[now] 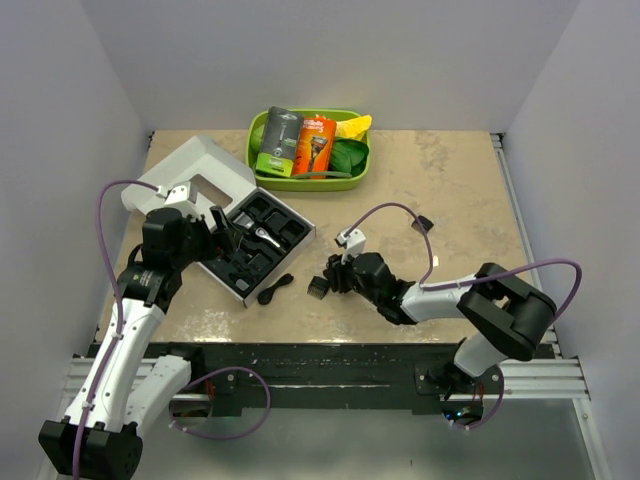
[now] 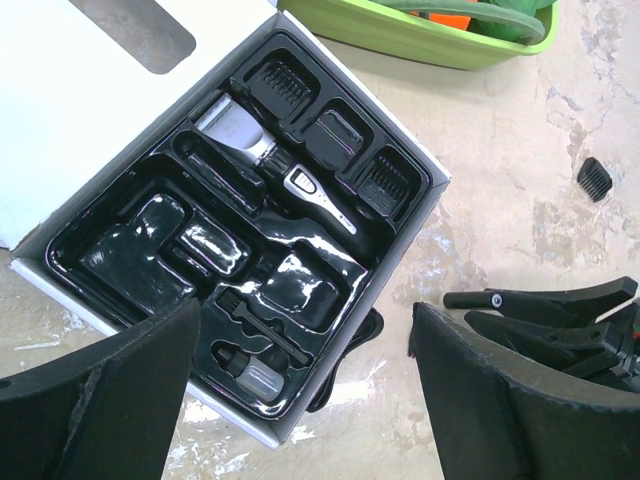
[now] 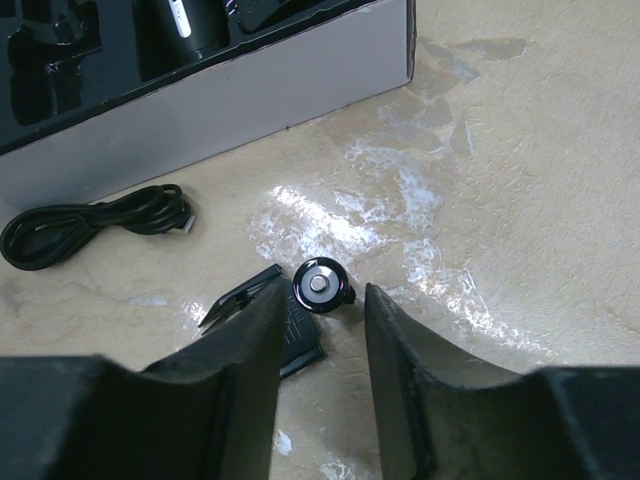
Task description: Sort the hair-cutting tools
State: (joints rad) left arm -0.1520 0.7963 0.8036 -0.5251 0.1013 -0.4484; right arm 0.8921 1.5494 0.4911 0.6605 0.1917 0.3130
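Right tool [image 3: 323, 296], jaws partly closed, straddles the small black piece [image 3: 318, 285] on the tabletop [image 3: 500, 200] just outside the box [image 3: 250, 100], gripping nothing yet. Centre it and avoid the comb piece [image 3: 245, 298] alongside before closing. Clipper [image 2: 300, 185] lies inside the box.

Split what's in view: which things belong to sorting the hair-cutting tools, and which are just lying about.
For the job:
black clipper, in the box tray
guide comb, loose on the table
small black piece, on the table

Lying about:
orange razor package and grey-and-green razor package, both in the green bin
coiled black cable, on the table
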